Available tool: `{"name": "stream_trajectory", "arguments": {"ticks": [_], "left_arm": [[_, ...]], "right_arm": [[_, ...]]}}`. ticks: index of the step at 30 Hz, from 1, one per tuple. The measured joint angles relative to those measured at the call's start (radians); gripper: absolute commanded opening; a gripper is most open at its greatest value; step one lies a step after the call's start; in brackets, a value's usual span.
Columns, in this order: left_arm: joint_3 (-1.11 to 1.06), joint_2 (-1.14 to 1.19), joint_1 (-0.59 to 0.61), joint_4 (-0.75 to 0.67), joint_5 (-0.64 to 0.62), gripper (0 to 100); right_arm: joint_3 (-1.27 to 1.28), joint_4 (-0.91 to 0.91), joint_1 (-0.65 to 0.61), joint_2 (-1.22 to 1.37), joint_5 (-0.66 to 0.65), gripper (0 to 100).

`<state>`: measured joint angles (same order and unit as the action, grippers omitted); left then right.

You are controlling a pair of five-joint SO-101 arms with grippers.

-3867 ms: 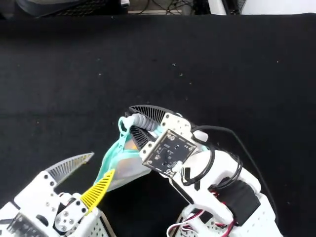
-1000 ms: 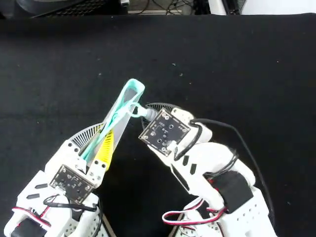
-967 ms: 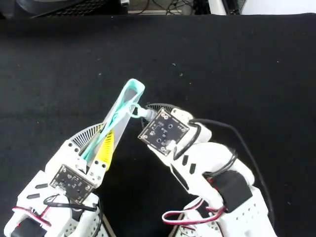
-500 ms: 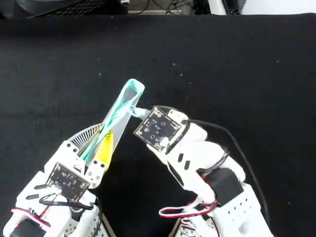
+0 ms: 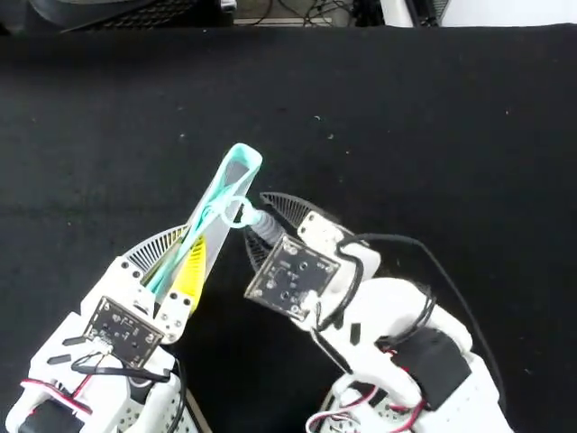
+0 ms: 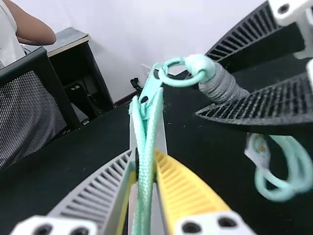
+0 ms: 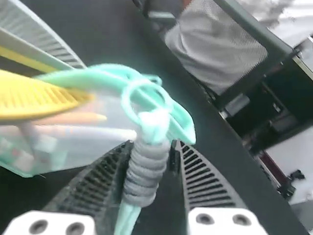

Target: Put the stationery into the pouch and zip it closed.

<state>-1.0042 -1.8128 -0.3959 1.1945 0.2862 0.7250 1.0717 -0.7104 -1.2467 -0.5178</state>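
A clear pouch (image 5: 225,185) with a teal zip edge stands on edge above the black table, tilted away from the arms. My left gripper (image 5: 194,239), with one grey and one yellow finger, is shut on its near end; the left wrist view shows the fingers (image 6: 186,191) clamping the pouch (image 6: 146,117). My right gripper (image 5: 251,219) is shut on the grey ribbed zip pull (image 5: 257,221) beside the teal ring. In the right wrist view that gripper (image 7: 149,147) pinches the pull (image 7: 144,171), and stationery shows through the pouch wall (image 7: 63,137).
The black table (image 5: 433,135) stretches open to the far side and to both sides of the arms. Its back edge (image 5: 297,27) borders cables and equipment. A mesh chair (image 6: 29,107) and a dark desk (image 6: 73,63) stand beyond the table.
Earlier the right gripper held the pouch low while the left stood open; now the left holds it raised. In the last half second the right gripper drew the pull slightly towards the arms.
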Motion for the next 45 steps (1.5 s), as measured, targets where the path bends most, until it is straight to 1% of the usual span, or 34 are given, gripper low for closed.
{"name": "stream_trajectory", "arguments": {"ticks": [5,9,14,24,31,37,45], "left_arm": [[0.000,0.000,0.000,0.000,0.000,3],[0.000,0.000,0.000,0.000,0.000,3],[0.000,0.000,0.000,0.000,0.000,3],[0.000,0.000,0.000,0.000,0.000,3],[0.000,0.000,0.000,0.000,0.000,3],[0.000,0.000,0.000,0.000,0.000,3],[0.002,0.000,0.011,0.000,0.000,3]], "right_arm": [[-0.034,0.005,-0.023,0.000,0.021,13.4],[-0.038,0.005,-0.025,0.000,0.023,21.3],[-0.038,0.005,-0.025,0.000,0.051,18.7],[-0.023,-0.012,-0.025,-0.002,0.061,18.6],[-0.014,-0.020,-0.118,-0.002,0.061,18.5],[0.017,-0.091,-0.123,0.000,0.063,18.3],[0.037,-0.192,-0.112,0.077,0.063,6.3]]}}
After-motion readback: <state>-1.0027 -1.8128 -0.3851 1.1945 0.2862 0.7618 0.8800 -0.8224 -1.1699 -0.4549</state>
